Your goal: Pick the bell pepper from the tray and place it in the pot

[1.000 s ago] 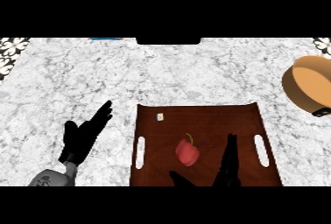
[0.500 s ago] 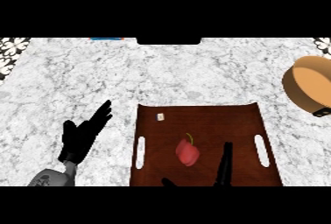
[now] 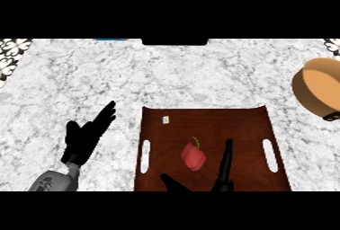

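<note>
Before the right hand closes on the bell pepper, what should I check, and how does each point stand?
1. Bell pepper lies on the tray: ok.
2. Right hand open, fingers straight, just right of the pepper: ok.
3. Right hand's height over the tray: cannot tell.
4. Pepper gripped: not ok, nothing holds it.
5. Pot in view at the far right, partly cut off: ok; its inside: cannot tell.
6. Left hand open, left of the tray, out of the way: ok.
</note>
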